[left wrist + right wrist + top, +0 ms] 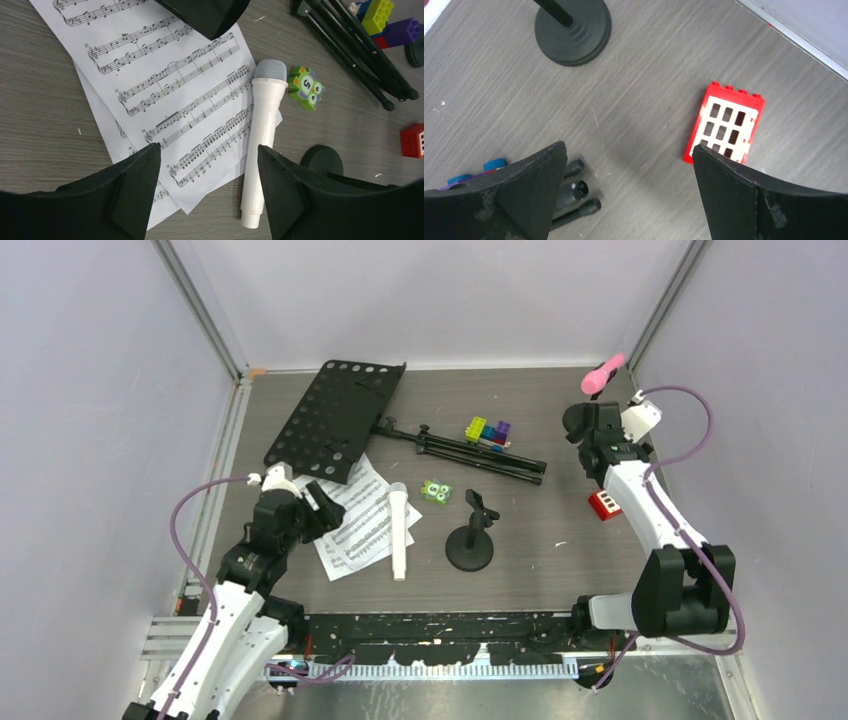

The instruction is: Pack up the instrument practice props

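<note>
Under the white mic [261,150], the pages [175,100] look thin, floppy; the mic seems rigid, light, slick: pinch mid-barrel. Left gripper [209,150] and right gripper [629,147] gape empty.

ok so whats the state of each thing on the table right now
music desk: lying flat
tripod legs: folded, lying down
sheet-music pages: loose, spread flat, partly under the music desk
white microphone: lying on the pages' edge
pink microphone: raised, tilted, support hidden
mic mount: upright, empty
left gripper: open, above the pages
right gripper: open, empty
</note>
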